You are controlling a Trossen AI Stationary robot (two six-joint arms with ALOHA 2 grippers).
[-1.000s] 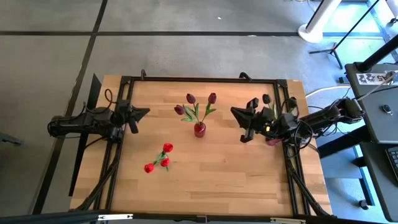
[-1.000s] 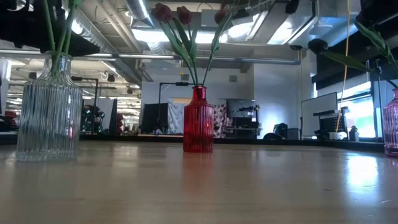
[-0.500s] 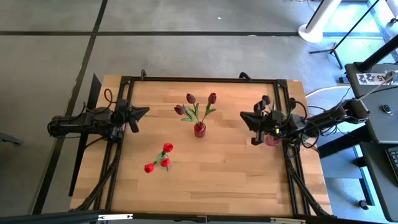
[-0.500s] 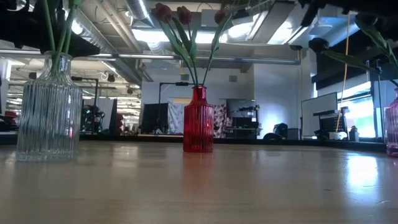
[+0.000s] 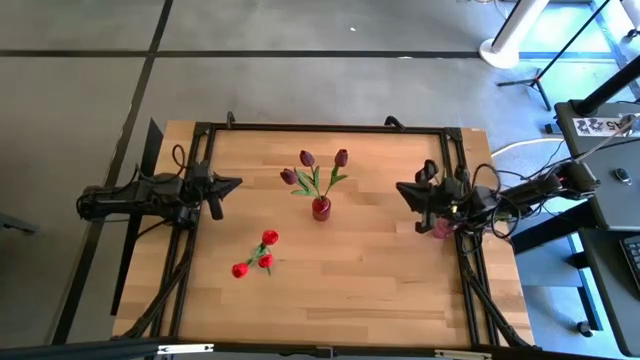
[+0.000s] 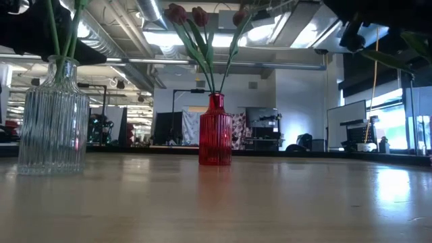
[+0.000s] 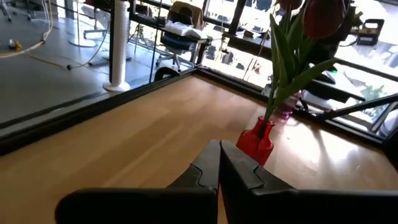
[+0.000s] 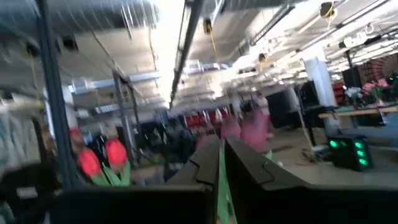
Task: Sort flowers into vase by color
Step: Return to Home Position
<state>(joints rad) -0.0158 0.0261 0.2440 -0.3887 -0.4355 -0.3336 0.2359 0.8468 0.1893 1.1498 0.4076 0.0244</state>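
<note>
A: Two grippers, holding anything?
B: One is. Left gripper [image 5: 228,184], left table edge, fingers pressed together, empty. Red tulips [image 5: 258,258] front-left; maroon tulips [image 5: 315,165] in the red vase [image 5: 321,208] mid-table. Right gripper [image 5: 405,188], right edge, closed on tulip stems; its arm hides most of a pink vase [image 5: 437,229].

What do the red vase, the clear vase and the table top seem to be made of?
Red vase: probably glass, glossy, with highlights on its ribs.
Clear vase: likely glass or clear plastic; the room shows through its ribs.
Table top: light wood, smooth; plank seams show from above.
</note>
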